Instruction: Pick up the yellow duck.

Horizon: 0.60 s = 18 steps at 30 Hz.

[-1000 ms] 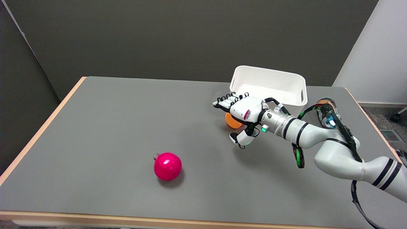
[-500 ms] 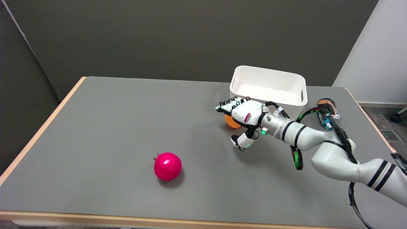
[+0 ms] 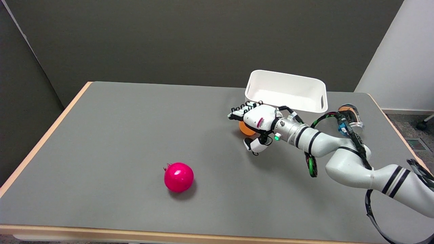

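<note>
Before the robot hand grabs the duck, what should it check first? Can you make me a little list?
1. Duck found: cannot tell. Only an orange-yellow rounded thing peeks out under the right hand.
2. Hand over it: ok, the hand hangs right above it.
3. Fingers apart, ready to close: ok, they look spread with nothing held.
4. White bin out of the way: cannot tell, it stands very close behind the hand.
5. Pink ball out of the way: ok, far off toward the near edge.
</note>
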Each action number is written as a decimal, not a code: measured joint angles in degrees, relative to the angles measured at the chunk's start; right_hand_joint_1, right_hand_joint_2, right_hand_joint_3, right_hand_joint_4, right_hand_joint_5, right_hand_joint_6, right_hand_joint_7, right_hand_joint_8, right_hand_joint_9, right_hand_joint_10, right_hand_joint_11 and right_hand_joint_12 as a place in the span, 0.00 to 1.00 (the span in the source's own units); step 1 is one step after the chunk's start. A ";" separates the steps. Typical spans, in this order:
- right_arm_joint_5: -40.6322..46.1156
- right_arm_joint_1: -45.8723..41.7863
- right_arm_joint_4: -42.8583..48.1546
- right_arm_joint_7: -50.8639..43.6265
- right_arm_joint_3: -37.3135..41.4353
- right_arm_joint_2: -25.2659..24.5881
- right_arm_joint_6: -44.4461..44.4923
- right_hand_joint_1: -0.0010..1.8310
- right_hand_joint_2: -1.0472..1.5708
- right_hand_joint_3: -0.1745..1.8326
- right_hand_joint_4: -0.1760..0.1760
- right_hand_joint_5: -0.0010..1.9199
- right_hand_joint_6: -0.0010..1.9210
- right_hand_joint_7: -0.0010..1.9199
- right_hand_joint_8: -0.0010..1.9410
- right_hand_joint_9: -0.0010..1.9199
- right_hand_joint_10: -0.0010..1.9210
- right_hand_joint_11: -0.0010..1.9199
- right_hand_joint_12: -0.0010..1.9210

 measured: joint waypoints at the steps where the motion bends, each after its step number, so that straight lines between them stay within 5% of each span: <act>1: 0.18 0.28 -0.30 -0.01 -0.26 -0.05 0.21 0.57 0.69 0.60 0.29 0.11 0.23 0.17 0.25 0.15 0.43 0.05 0.68; 18: 1.81 2.89 -3.67 -0.05 -2.55 -0.44 2.31 0.59 0.72 0.55 0.33 0.12 0.30 0.19 0.32 0.17 0.49 0.06 0.71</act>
